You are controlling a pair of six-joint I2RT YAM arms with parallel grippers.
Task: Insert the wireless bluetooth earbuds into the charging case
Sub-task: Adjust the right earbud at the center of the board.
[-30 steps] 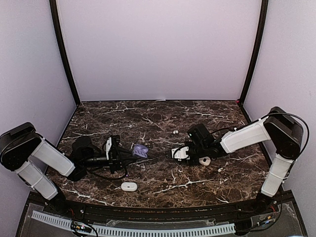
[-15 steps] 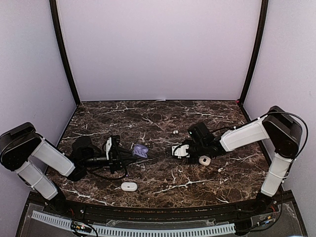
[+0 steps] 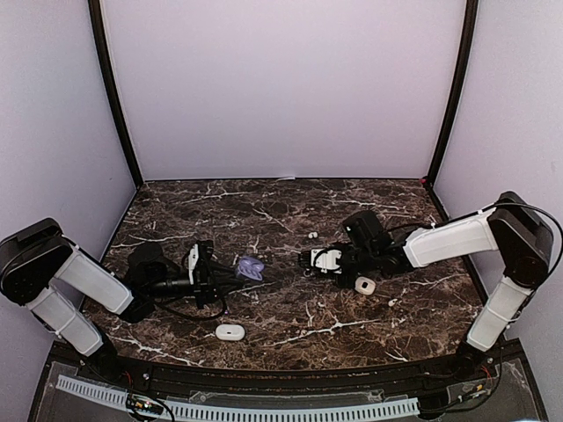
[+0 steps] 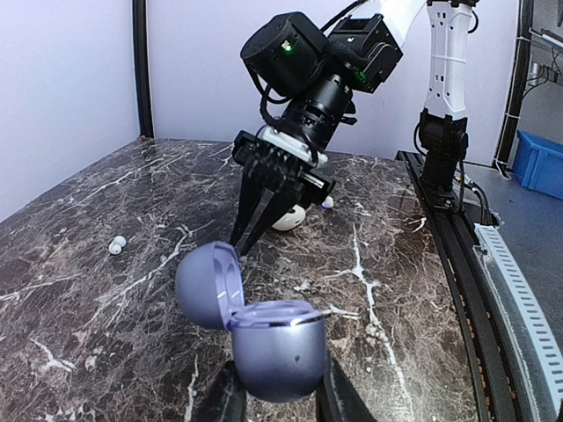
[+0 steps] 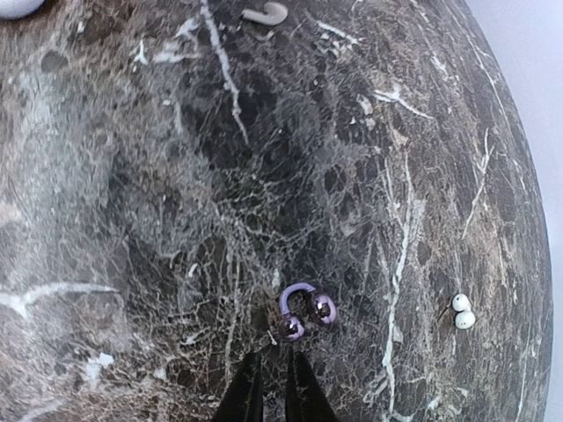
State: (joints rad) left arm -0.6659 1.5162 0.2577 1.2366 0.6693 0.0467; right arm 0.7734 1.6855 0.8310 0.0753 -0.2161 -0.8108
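My right gripper [image 5: 273, 387] has risen, nearly closed and empty, over the lavender earbuds [image 5: 306, 313] on the marble, while my left gripper [image 4: 274, 396] clamps the open lavender case [image 4: 264, 334].

In the left wrist view the left claw [image 4: 277, 400] is cut off by the bottom edge; only 2 finger stubs show beside the lavender case [image 4: 264, 338], whose underside is hidden. In the right wrist view the right claw [image 5: 273, 387] also runs off the bottom edge, and whether its tips touch the lavender earbuds [image 5: 303, 312] cannot be told. A white case [image 5: 13, 7] is clipped at the top-left corner. From the top camera the white earbud [image 3: 311, 235] on the counter [image 3: 264, 211] is too small to make out.
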